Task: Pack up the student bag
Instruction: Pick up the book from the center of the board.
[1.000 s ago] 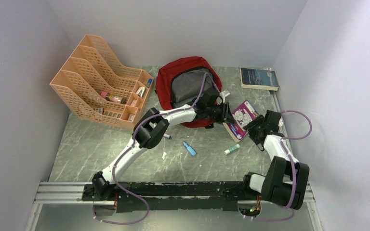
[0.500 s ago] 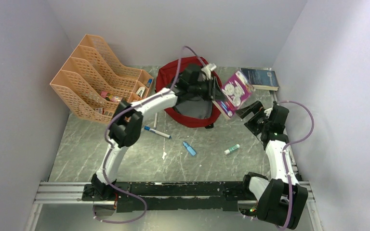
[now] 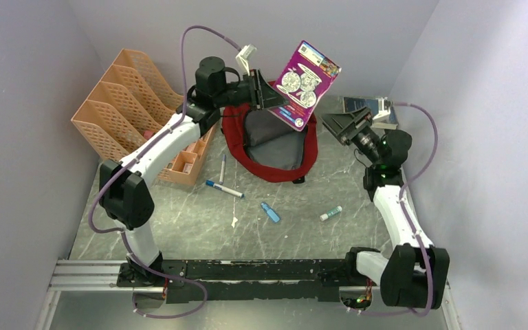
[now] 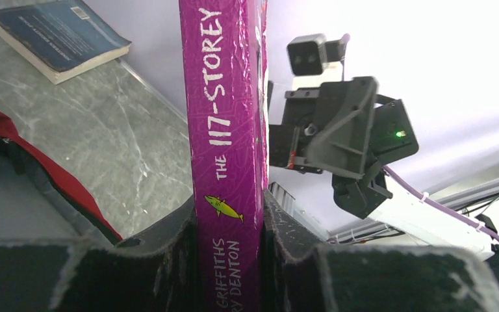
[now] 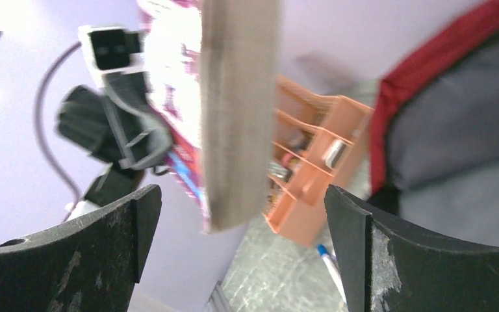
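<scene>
The student bag, dark red with grey lining, lies open at the back of the table; its red rim and grey inside show in both wrist views. High above its right side my left gripper is shut on a purple book, the fingers clamping the spine near its lower end. My right gripper stands open just right of and below the book. The book's page edge hangs in front of the wide-apart jaws, touching neither.
An orange file organizer holding small items stands at the back left. A dark blue book lies at the back right. Two pens, a blue tube and a green-capped stick lie on the marble table in front of the bag.
My left arm has lifted the purple book from the table beside the bag to high above it. The right gripper has let go, opened wide and risen after it.
</scene>
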Motion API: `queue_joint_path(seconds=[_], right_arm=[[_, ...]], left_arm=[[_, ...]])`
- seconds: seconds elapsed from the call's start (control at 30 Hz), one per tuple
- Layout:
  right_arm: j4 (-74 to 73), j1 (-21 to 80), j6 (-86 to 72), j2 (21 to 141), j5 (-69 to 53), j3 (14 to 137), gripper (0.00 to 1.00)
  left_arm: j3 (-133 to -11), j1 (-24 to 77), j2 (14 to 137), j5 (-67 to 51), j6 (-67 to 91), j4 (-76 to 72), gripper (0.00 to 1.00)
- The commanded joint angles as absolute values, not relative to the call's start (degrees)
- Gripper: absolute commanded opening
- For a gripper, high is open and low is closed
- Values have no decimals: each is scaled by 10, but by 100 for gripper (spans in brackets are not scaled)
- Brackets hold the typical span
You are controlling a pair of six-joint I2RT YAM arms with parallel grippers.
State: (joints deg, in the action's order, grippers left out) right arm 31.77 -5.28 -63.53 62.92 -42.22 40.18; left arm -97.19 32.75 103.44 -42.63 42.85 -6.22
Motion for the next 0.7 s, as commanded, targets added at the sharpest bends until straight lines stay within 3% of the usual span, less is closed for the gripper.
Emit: queue_joint_path(seconds=[0.0, 0.43, 0.67], right_arm=[[492, -5, -699, 671, -416, 453, 100], [291, 55, -607, 736, -336, 547, 100], [395, 55, -644, 767, -370, 523, 100]], left_arm=[[-962, 317, 1008, -457, 411, -107, 5], [-955, 317, 983, -487, 411, -129, 5], [-941, 317, 979, -520, 453, -193, 5]])
